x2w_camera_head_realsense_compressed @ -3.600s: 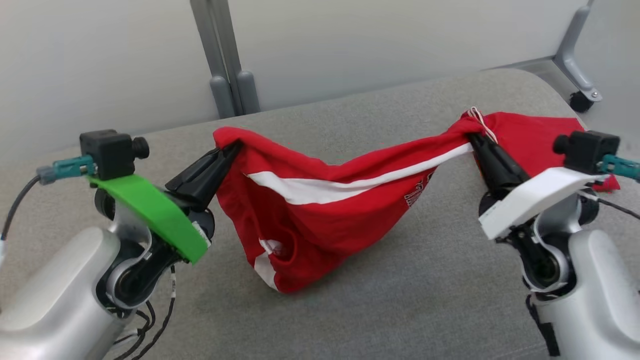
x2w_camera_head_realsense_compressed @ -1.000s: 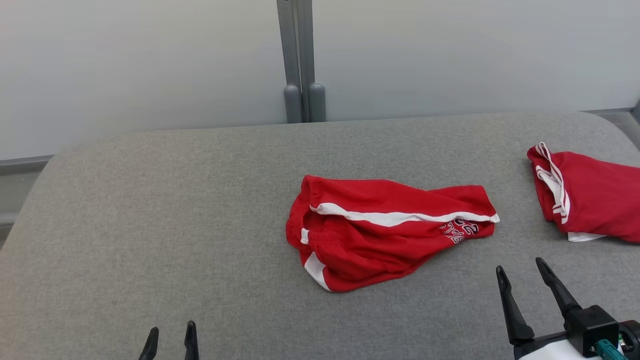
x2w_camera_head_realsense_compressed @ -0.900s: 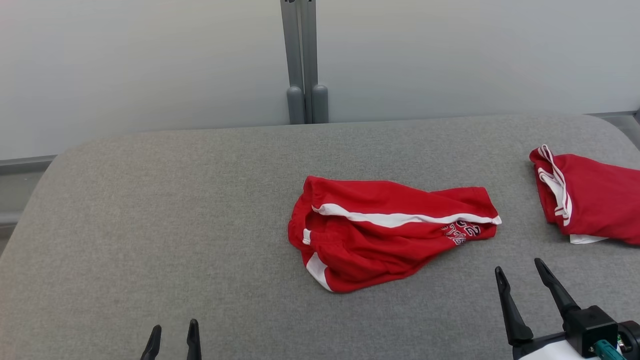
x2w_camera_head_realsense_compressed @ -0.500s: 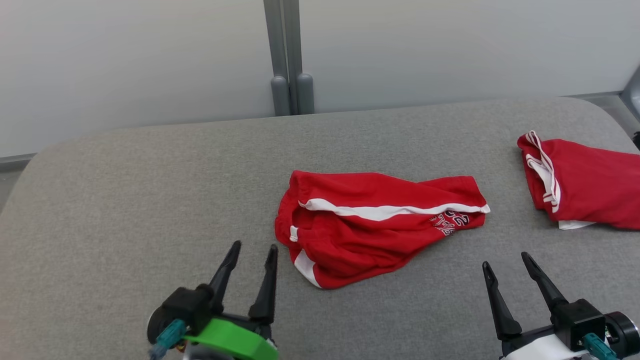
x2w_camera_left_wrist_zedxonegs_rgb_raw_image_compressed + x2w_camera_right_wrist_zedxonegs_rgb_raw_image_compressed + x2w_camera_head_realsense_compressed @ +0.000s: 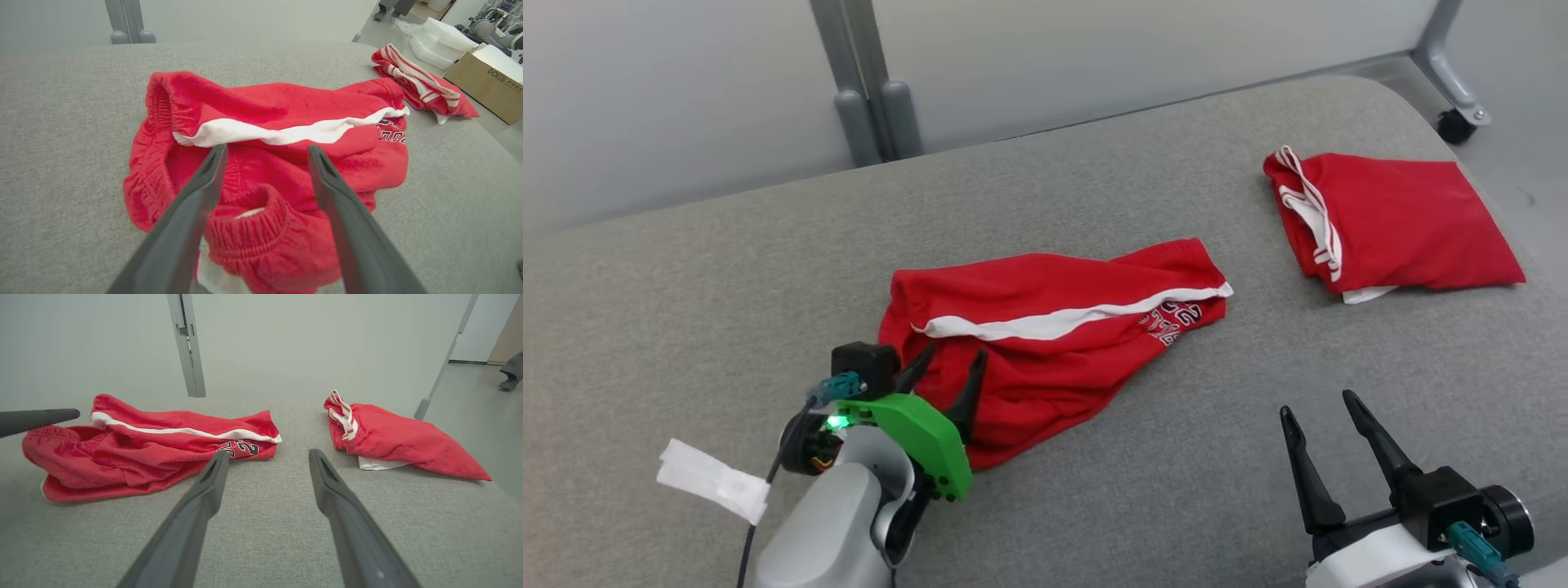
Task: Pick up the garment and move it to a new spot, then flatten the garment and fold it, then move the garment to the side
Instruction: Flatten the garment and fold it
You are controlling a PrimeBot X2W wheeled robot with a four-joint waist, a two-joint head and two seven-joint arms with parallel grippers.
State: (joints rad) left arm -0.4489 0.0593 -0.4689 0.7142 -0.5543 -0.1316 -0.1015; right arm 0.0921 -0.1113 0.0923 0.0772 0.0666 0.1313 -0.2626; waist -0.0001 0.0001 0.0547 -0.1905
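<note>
Garment (image 5: pixel 1029 282), long axis L–R, waist end by left hand (image 5: pixel 954 353)

L gripper (image 5: pixel 953 359) lower left in head view: 2 long dark fingers spread wide, pointing up & a bit right, gripping nothing. Behind it a green wrist cover (image 5: pixel 915 441) w/ small black camera (image 5: pixel 862 363) on top, then pale grey forearm (image 5: pixel 825 523) running down to bottom edge. R gripper (image 5: pixel 1317 406) lower right: fingers spread wide too, empty, angled up-left, white wrist cover (image 5: pixel 1372 559) below. R sits nearer bottom edge than L.
</note>
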